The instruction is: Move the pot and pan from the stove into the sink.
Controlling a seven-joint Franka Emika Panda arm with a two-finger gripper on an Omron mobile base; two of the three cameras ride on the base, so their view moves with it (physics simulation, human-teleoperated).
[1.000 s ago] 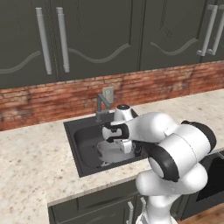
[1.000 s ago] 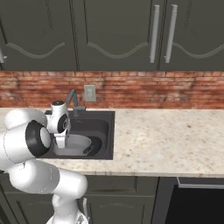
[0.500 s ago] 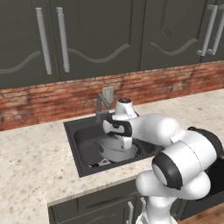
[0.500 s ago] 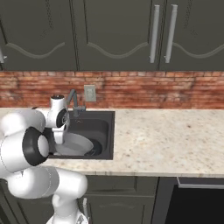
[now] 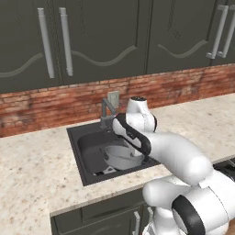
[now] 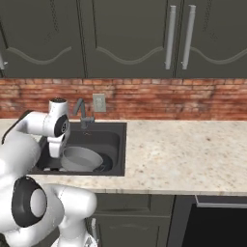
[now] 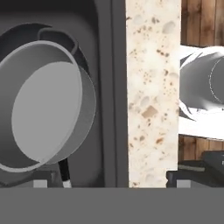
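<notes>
Already the pot (image 5: 123, 156) sits inside the sink (image 5: 87, 141), tilted, because it rests on the black pan (image 7: 54, 37) beneath it; the hand view shows the pan's dark rim curving out behind the pot and its handle poking out below. So both pieces seem to be off the stove and in the basin, and the task looks about finished. To the right runs the speckled counter (image 7: 153, 96). Above the basin the pincer (image 6: 55, 147) hangs with its jaws spread wide, gripping nothing and clear of the pot.
</notes>
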